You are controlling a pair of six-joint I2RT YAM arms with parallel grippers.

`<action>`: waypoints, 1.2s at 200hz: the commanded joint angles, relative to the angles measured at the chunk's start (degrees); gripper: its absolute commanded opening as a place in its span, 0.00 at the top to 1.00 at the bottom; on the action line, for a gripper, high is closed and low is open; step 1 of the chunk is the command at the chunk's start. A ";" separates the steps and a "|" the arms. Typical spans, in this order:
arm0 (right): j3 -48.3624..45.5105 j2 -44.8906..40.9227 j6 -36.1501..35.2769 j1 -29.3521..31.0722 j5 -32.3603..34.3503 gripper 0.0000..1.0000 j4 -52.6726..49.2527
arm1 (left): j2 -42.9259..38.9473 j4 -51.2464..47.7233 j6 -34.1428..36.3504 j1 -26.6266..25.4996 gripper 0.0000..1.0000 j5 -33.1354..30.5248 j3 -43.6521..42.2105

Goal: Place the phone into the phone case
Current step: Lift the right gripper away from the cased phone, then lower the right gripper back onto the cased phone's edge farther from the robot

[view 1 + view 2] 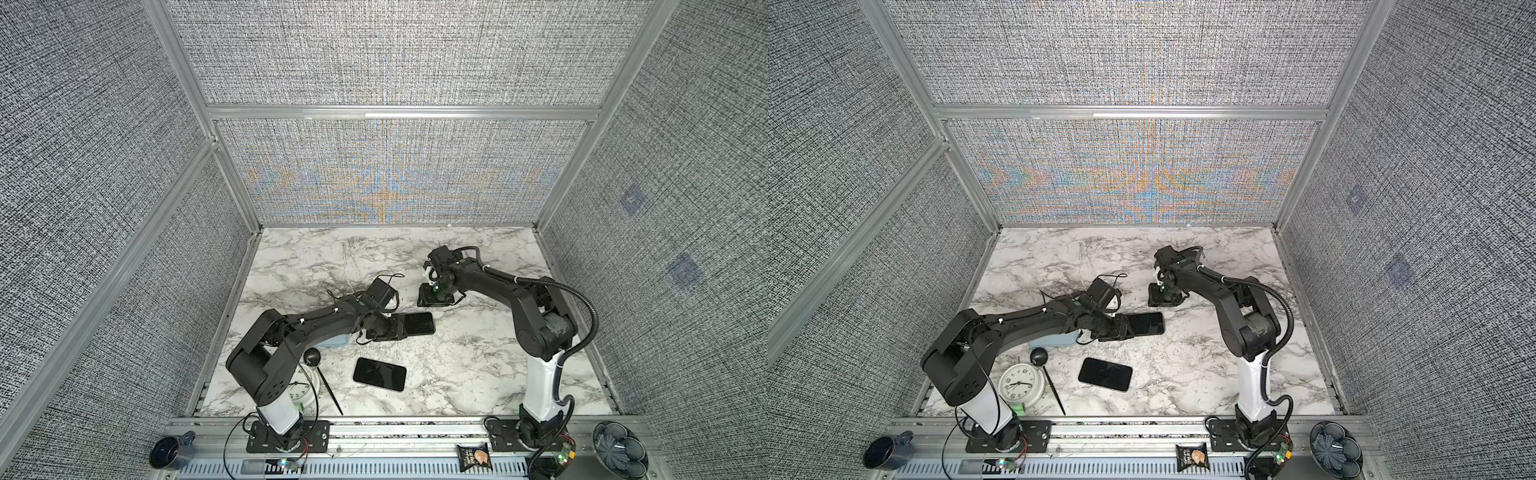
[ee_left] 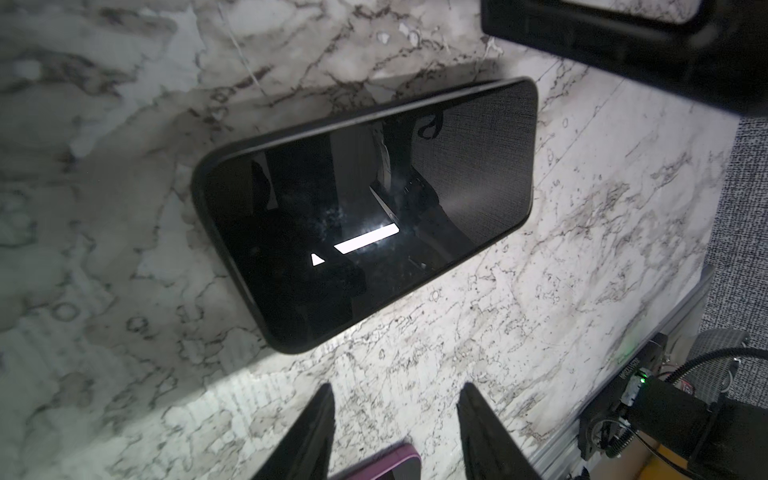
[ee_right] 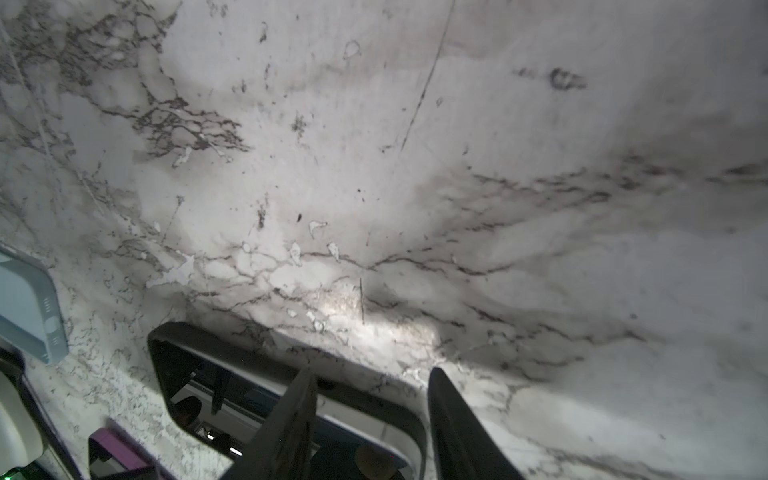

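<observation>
A black phone lies flat and screen up on the marble table, with the dark rim of a black phone case round its edge. My left gripper is open just short of the phone's left end, with nothing held between its fingers. My right gripper hangs open above the phone's far right corner and holds nothing. A second dark phone with a purple edge lies nearer the front.
A light blue phone case sits under my left forearm. A white clock and a black ball on a stick are at the front left. A mug, a snack packet and a bowl sit on the front rail.
</observation>
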 commanded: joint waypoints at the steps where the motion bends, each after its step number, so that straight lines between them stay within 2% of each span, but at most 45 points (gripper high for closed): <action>1: -0.29 0.08 -0.75 0.02 -2.73 0.53 -0.93 | 0.12 2.47 -0.78 0.04 0.49 1.59 -0.61; 96: -10.93 -5.32 0.66 0.93 -5.50 0.59 1.42 | 1.38 4.30 -2.04 0.12 0.48 1.19 -3.80; 173: -18.24 -12.29 3.76 2.07 -4.00 0.60 1.28 | 4.89 4.52 -1.73 0.93 0.48 0.37 -0.05; 240: -23.14 -16.04 6.08 2.79 -4.31 0.66 1.68 | 8.29 5.89 -1.53 1.28 0.51 1.80 2.43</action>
